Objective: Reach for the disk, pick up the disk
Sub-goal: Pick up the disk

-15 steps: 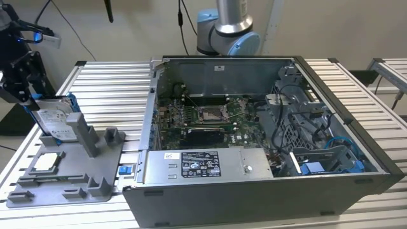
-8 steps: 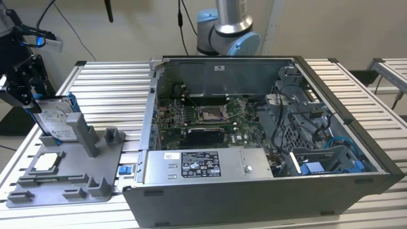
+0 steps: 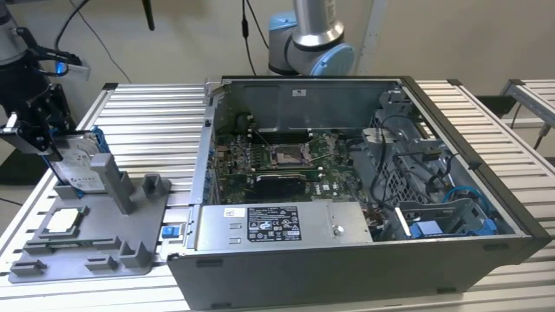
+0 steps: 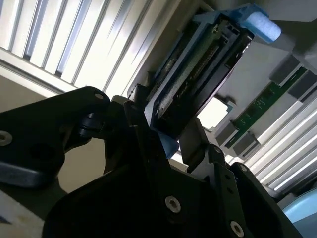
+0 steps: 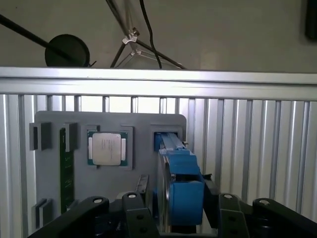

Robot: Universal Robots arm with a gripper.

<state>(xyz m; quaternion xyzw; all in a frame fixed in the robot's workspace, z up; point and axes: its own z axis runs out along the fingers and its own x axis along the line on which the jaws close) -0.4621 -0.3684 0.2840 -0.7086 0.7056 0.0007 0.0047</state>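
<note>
Silver, blue-framed disk [image 3: 78, 164] — upright at the grey fixture [image 3: 97, 229], between the black gripper's open fingers

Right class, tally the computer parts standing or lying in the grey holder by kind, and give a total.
Hard drive: 1
Processor chip: 1
Memory stick: 1
Total: 3

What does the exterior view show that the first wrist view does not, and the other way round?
The exterior view adds the open computer case, its motherboard and the silver box with a sticker. The first wrist view adds a green memory strip in the fixture and a dark round object on the floor. Both show the disk on edge in the fixture, the processor chip and the gripper at it.
</note>
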